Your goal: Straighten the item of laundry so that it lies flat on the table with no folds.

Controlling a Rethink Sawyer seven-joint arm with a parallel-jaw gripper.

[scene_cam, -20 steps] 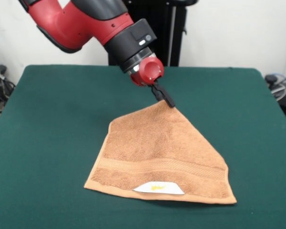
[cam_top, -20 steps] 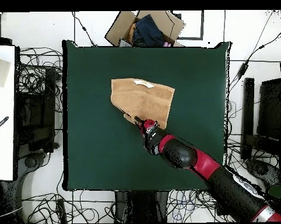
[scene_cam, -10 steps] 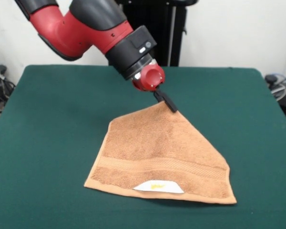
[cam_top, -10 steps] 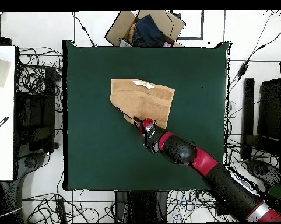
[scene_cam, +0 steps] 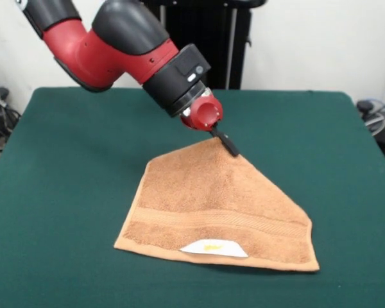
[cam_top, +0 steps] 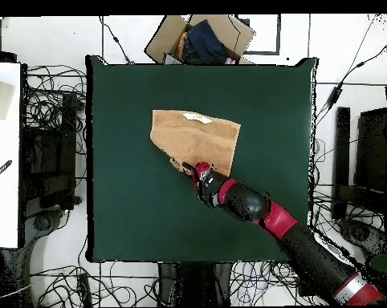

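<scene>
At hand (scene_cam: 230, 146), towel (scene_cam: 218, 205) peak touching; rest spread on table (scene_cam: 64, 192)

towel (scene_cam: 215, 205): folded, far corner pinched | gripper (scene_cam: 230, 146): closed on corner | table (scene_cam: 64, 192)

Sawyer arm (scene_cam: 109, 45): glossy red shell, rounded and bulbous, with a black dome cap over the joint; black cylindrical wrist collar (scene_cam: 176, 80) bearing a small white marking and a dark round button on its side; thin metallic ring below the collar; red rounded end cap (scene_cam: 202, 114) with a small dark screw hole on its face; slim black gripper (scene_cam: 229, 145) at 4 o'clock from the cap; overhead, alternating red and black segments with a pale band near the base
</scene>
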